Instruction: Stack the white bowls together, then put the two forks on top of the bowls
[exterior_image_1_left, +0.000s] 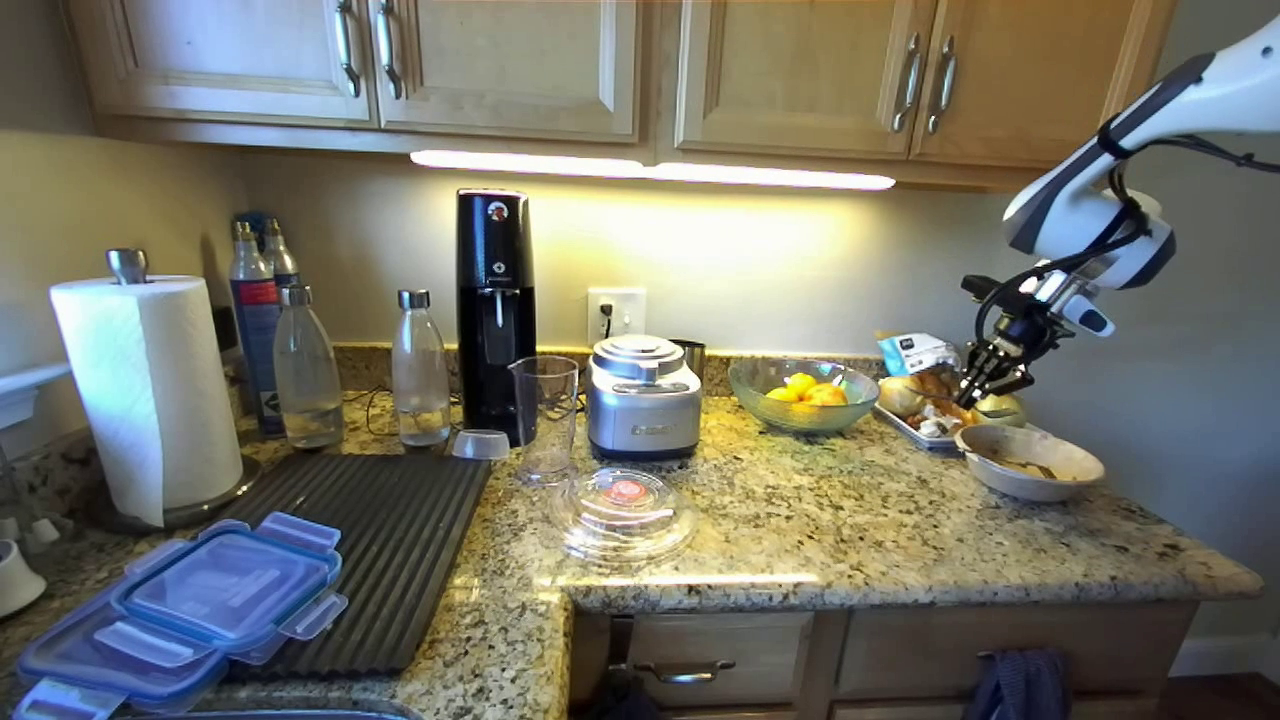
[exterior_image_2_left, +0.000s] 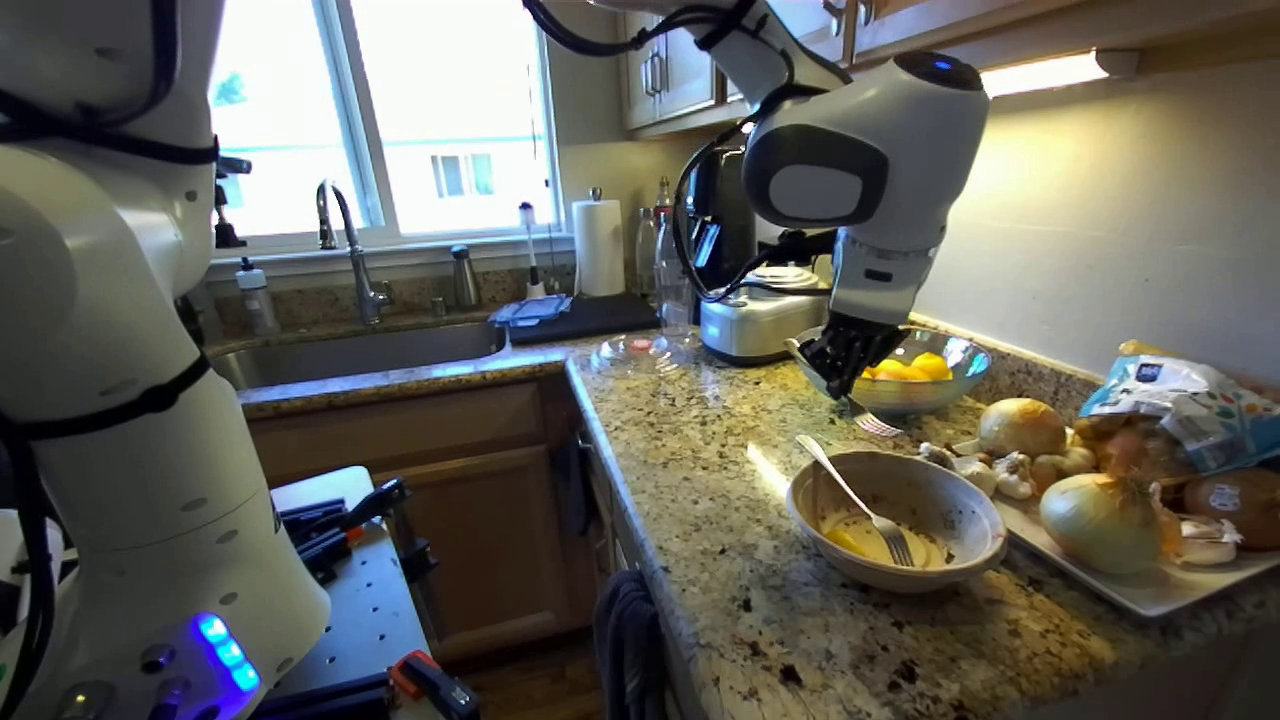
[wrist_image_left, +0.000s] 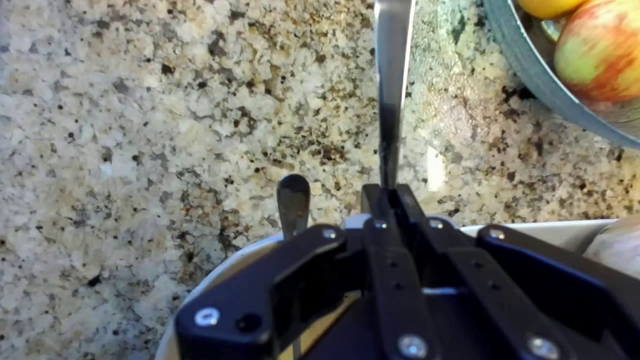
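Above the bench, your hand pinches one fork partway along its length — jaws drawn nearly together — with the tines just below in an exterior view. Lower down and near stands a white bowl, beside a tray of onions; you cannot tell whether a second bowl nests under it. Inside leans the other fork, its handle out over the rim.
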